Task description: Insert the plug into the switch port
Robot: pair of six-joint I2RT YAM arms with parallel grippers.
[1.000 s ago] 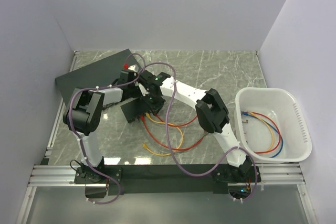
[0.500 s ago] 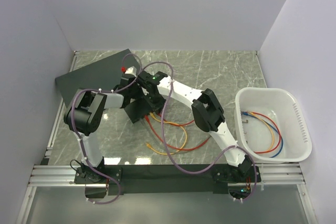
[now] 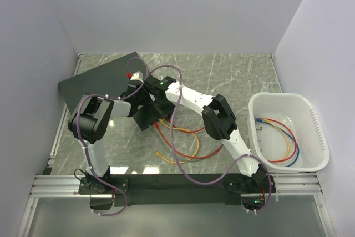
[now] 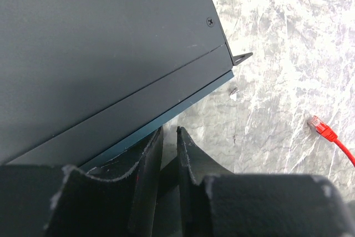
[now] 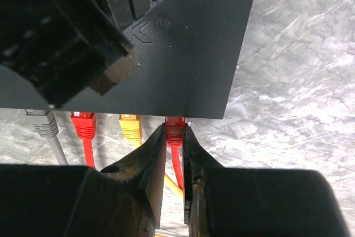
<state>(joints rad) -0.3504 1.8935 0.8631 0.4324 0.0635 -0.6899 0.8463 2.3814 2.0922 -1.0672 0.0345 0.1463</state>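
- Since the right pincer [image 5: 174, 135] has its fingers closed narrowly on the red plug [image 5: 175, 122], the plug lies right at the fingertips, with its cable running back between them.
- The small black box [image 5: 194, 54] lies straight ahead of this pincer, and the plug's nose meets the box's near edge. The port's opening is hidden, so I cannot tell how deep the plug sits.
- The plug's long axis runs forward in line with the fingers and looks square to that edge. I judge that the coming move is a straight push ahead with no twist.
- To this pincer's left, three other plugs [image 5: 83, 125] sit in a row along the same edge, close beside it.
- The left pincer [image 4: 168, 135] is narrow and sits over the box, beyond the right pincer's tips. I cannot tell whether it holds the box.
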